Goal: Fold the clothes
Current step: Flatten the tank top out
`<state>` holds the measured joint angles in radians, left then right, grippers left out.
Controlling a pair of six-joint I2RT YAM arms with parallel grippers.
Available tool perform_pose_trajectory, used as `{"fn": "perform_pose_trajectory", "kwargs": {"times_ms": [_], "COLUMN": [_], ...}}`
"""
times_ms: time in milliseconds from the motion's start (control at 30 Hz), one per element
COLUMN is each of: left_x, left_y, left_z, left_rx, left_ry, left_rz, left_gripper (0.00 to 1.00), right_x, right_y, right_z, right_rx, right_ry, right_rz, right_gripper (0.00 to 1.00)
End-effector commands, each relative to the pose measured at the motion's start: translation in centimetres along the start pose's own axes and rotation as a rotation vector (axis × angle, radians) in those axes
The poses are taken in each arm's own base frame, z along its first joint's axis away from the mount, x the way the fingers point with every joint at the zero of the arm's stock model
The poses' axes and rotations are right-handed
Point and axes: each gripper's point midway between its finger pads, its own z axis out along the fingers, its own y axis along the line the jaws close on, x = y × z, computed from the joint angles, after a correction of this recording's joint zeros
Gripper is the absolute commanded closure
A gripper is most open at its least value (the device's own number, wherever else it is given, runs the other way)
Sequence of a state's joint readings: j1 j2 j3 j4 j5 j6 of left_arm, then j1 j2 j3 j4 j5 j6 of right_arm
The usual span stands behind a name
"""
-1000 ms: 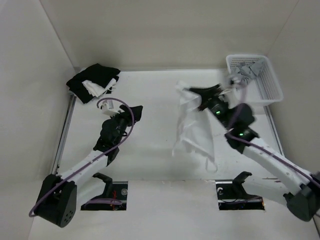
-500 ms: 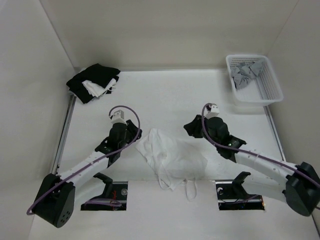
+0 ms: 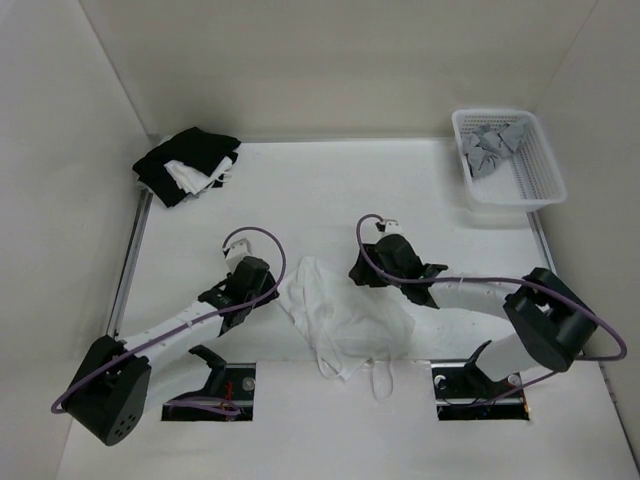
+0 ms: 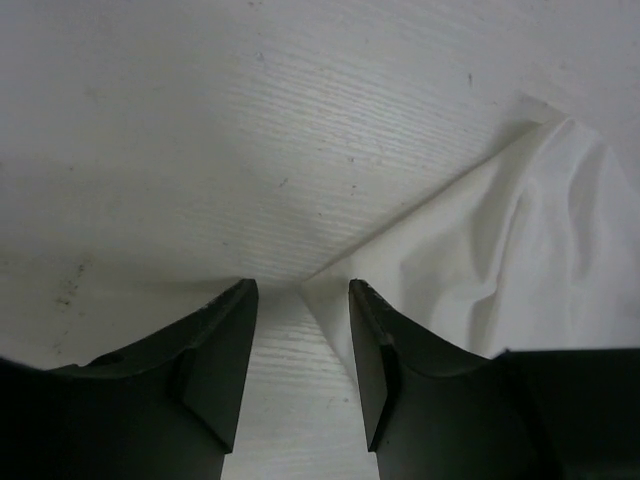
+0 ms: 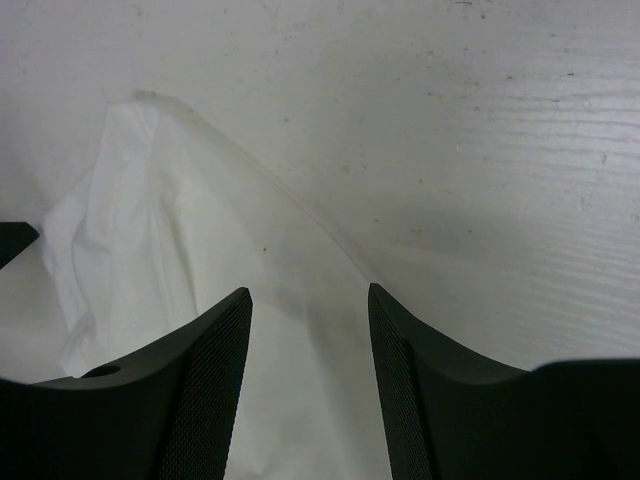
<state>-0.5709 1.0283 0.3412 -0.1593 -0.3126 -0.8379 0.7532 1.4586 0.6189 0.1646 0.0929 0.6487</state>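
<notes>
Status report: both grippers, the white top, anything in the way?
Left gripper open, at corner of white top. Right gripper open, over its other side. Top crumpled, unfolded. Dark heap, basket far off.

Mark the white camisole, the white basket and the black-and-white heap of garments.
white camisole (image 3: 345,318), top view, the middle of its crumpled body.
white basket (image 3: 540,170), top view, its bare right mesh wall.
black-and-white heap (image 3: 195,148), top view, the black fabric on its far side.

A small white thin-fabric camisole top (image 3: 345,315) lies rumpled and loosely spread on the bench (image 3: 320,200), toward 6 o'clock from its middle. Its two narrow loop straps (image 3: 330,365) trail toward 6 o'clock.
</notes>
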Motion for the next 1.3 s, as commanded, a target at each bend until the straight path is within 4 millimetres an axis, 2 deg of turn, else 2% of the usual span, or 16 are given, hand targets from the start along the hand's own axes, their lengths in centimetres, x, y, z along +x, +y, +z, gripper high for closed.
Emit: {"fn": "perform_pose_trajectory", "kwargs": {"times_ms": [0,100,200,300,367,433,500,600,667,767,833,1000,1167,1233,1267], "left_x": [-0.4,0.0,0.2,0.4,0.2,-0.1,-1.2,-3.4,-4.4,-4.7,-4.5,-4.3,-4.4,-4.4,-4.4], "left_y": [-0.6,-1.1,-2.1,-3.0,-3.3,-3.8,-4.5,-5.2,-5.2,-4.6,-4.4,-4.2,-4.4,-4.5,-4.5], "left_z": [0.7,1.2,1.3,1.0,0.8,0.4,-0.3,-1.4,-1.7,-1.6,-1.6,-1.8,-1.7,-1.7,-1.6], "left_rx": [-0.018,-0.008,0.043,0.095,0.115,0.142,0.175,0.213,0.222,0.210,0.216,0.223,0.230,0.233,0.233], "left_ry": [-0.017,-0.006,-0.003,0.013,0.017,0.009,-0.022,-0.090,-0.121,-0.128,-0.126,-0.129,-0.132,-0.132,-0.133], "left_rz": [-0.002,0.017,0.019,0.021,0.028,0.029,0.021,-0.015,-0.032,-0.033,-0.035,-0.031,-0.022,-0.019,-0.019], "left_gripper": [0.59,0.62,0.71,0.81,0.90,0.95,0.98,0.99,0.99,0.99,0.99,0.99,0.99,0.99,0.99], "right_x": [-1.9,-1.6,-1.5,-0.9,0.0,1.3,3.0,5.1,6.0,6.7,6.6,5.8,5.8,6.8,7.4], "right_y": [3.3,4.7,5.5,5.0,4.2,4.4,5.9,9.2,11.2,12.0,11.5,10.0,8.9,9.3,9.5], "right_z": [0.7,0.6,-0.1,-1.2,-2.1,-3.1,-4.3,-5.4,-5.2,-3.3,-2.0,-0.9,-0.4,0.2,0.4], "right_rx": [-0.097,-0.128,-0.143,-0.130,-0.112,-0.129,-0.177,-0.278,-0.319,-0.301,-0.244,-0.117,-0.027,-0.046,-0.058], "right_ry": [-0.053,-0.045,-0.052,-0.042,-0.023,0.014,0.064,0.143,0.166,0.186,0.169,0.107,0.087,0.129,0.151], "right_rz": [-0.011,-0.037,-0.055,-0.056,-0.058,-0.075,-0.118,-0.155,-0.165,-0.171,-0.173,-0.194,-0.221,-0.220,-0.217], "right_gripper": [0.44,0.44,0.44,0.43,0.38,0.35,0.33,0.39,0.42,0.42,0.43,0.44,0.43,0.51,0.58]}}
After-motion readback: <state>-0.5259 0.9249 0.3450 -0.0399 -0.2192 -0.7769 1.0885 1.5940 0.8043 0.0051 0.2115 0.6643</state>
